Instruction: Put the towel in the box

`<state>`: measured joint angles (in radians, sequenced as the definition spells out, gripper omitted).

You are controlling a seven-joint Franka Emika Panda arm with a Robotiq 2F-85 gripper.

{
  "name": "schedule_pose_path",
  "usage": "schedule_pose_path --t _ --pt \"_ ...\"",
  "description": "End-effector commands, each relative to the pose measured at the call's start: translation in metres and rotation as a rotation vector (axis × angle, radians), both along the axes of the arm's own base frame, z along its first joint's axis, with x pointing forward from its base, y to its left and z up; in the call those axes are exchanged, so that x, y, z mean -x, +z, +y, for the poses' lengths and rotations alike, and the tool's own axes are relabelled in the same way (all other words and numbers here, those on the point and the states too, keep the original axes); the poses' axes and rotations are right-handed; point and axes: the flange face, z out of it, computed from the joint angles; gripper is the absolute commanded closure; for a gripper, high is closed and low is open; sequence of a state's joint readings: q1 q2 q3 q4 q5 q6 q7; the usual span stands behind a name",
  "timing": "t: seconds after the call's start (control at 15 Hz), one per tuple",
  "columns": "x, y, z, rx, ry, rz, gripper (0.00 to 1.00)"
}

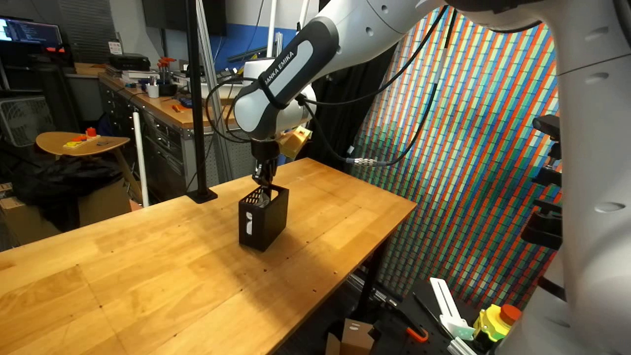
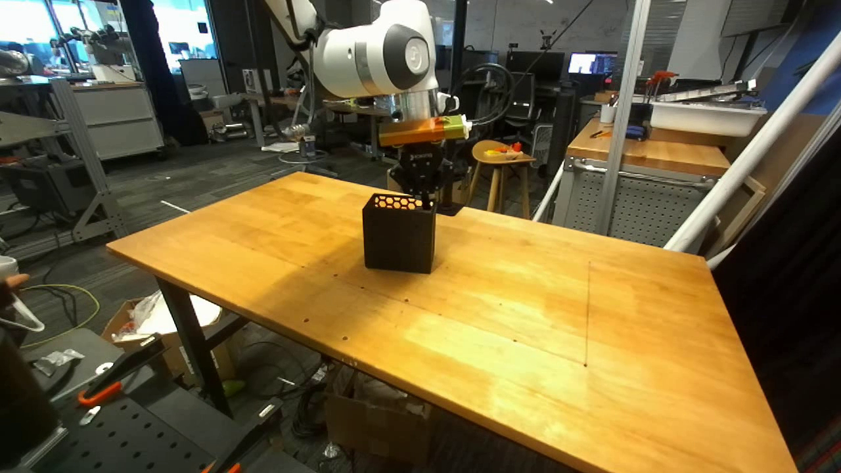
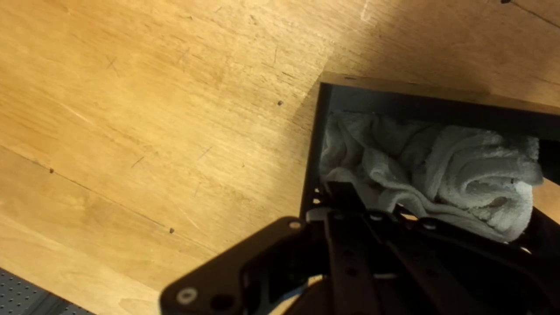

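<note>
The towel (image 3: 459, 175), white and rumpled, lies in folds inside the box (image 3: 433, 105) in the wrist view. In both exterior views the dark box (image 1: 263, 224) stands upright on the table; patches of white show through the openings in its end wall. My gripper (image 3: 343, 194) points down into the open top, near one end and beside the honeycomb side. Its fingers are together, with no cloth visible between them. The fingertips appear to reach the towel's near folds; whether they press on it I cannot tell. In an exterior view the box (image 2: 399, 235) hides the towel entirely.
The wooden table (image 2: 525, 295) extends around the box on all sides. A black post (image 1: 194, 98) with a flat foot rises at the table's edge near the box. Cables (image 1: 365, 101) hang along the arm.
</note>
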<state>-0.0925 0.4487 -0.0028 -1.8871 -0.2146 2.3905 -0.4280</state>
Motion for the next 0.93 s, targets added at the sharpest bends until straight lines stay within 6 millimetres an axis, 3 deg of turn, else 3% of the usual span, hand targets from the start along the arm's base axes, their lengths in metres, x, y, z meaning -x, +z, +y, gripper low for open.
schedule_pose_path --t 0.0,0.4,0.67,0.87 --pt "-0.006 -0.005 -0.004 -0.004 -0.023 -0.003 0.99" --pt "0.001 -0.026 -0.001 -0.022 -0.041 0.040 0.99" --pt "0.007 -0.022 -0.004 -0.017 -0.047 0.040 0.99" --pt "0.012 -0.007 -0.009 -0.004 -0.047 0.018 0.99"
